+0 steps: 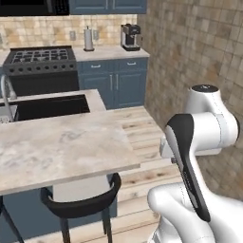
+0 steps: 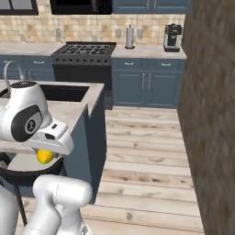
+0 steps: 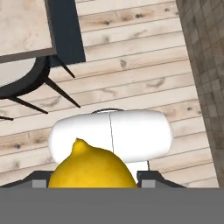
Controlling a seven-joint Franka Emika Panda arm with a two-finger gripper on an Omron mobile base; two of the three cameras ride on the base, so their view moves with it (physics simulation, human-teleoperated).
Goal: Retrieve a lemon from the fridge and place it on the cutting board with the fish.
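A bright yellow lemon (image 3: 92,168) sits between the two dark fingertips of my gripper (image 3: 94,181), which is shut on it and points down at the wooden floor. From the right base view the lemon (image 2: 45,156) hangs under the white hand, with the gripper (image 2: 46,154) beside the island counter and above a dark stool. The fridge, the cutting board and the fish are out of view.
A marble island counter (image 1: 61,142) with a sink (image 1: 47,107) stands to the left, with a dark stool (image 1: 80,201) tucked under its near edge. A stone wall (image 1: 199,47) runs close on the right. Wooden floor (image 2: 147,147) leads to a stove (image 2: 82,50) and navy cabinets (image 2: 147,85).
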